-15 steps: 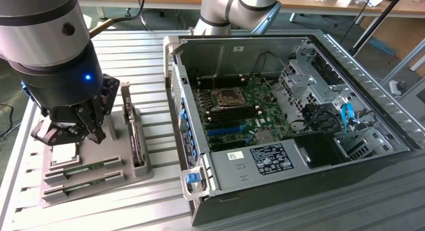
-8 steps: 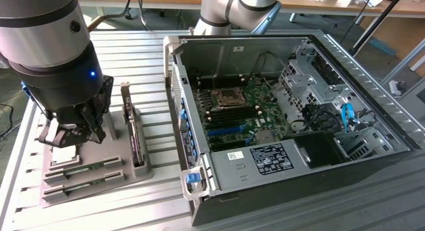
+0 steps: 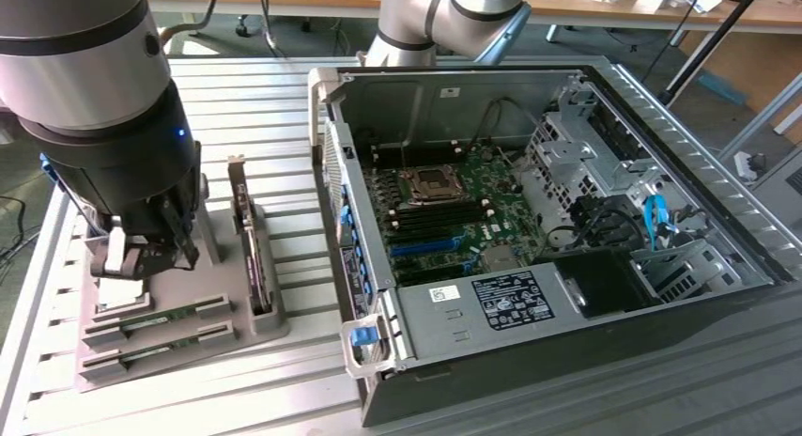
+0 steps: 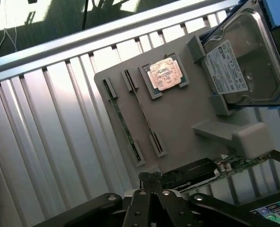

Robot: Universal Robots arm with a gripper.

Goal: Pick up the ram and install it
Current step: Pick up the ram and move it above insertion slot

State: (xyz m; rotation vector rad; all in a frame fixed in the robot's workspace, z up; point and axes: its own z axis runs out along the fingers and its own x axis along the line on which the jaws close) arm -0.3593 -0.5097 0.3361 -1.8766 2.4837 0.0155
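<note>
Currently the gripper (image 3: 148, 262) hangs empty, fingers pressed together, above the gray holder (image 3: 269, 323) — the ram (image 3: 163, 319) lies in its slot there. Risk: lowered like this, closed tips would strike the thin stick's edge instead of straddling it — possibly cracking it.

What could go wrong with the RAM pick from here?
1. The gripper is shut over the tray; lowered like that, it would likely hit a ram stick, not straddle it.
2. The other ram stick lies close alongside; a finger could catch it.
3. The upright expansion card stands beside the gripper and might get clipped.
</note>
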